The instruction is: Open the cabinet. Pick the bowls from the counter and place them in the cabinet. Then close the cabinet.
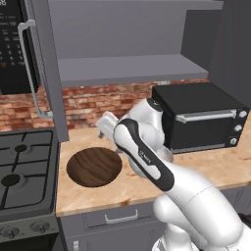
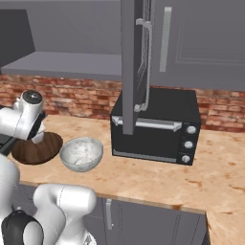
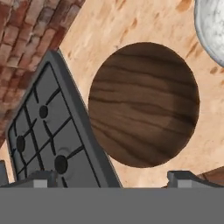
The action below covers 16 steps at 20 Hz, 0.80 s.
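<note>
Directly below the wide-open, empty gripper (image 3: pixel 112 177) lies the wooden bowl (image 3: pixel 143 104); the right base view shows the marble bowl (image 2: pixel 81 153) whole.

Dark-brown wood-grain bowl (image 3: pixel 143 104), tan mottled counter (image 1: pixel 215 166)

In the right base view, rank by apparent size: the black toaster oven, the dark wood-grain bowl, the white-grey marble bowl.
1. Black toaster oven, clearly largest.
2 and 3. Dark-brown wood-grain bowl and white-grey speckled marble bowl: unsure, since the arm covers part of the wooden one and the marble one sits nearer the camera.
</note>
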### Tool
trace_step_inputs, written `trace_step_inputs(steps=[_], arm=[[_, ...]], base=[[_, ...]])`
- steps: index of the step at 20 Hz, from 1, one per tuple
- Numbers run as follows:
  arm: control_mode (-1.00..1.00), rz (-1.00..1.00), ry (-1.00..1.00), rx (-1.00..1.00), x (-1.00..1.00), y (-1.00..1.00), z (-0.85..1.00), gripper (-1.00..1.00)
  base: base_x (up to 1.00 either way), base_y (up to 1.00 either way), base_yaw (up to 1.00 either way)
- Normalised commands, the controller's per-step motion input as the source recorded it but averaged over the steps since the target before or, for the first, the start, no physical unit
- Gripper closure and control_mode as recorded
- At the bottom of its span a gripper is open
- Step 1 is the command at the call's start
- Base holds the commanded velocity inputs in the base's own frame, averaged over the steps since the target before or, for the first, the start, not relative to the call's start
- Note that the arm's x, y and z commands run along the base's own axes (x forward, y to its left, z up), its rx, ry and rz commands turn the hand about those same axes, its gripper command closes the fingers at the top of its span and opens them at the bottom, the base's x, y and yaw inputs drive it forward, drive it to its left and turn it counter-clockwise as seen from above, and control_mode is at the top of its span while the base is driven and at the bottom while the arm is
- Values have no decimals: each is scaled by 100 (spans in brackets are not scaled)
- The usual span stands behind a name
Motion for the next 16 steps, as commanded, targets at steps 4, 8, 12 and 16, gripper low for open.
trace_step_inputs(steps=[4,8,12,16], arm=[[-100,0,18,-12,1,-1,-28,-100],[-100,0,21,-6,0,0,-12,-100],[-100,0,19,-1,0,-5,-4,-100],[-100,0,10,-1,0,-8,-19,-100]], base=[[0,0,0],[0,0,0],[0,0,0],[0,0,0]])
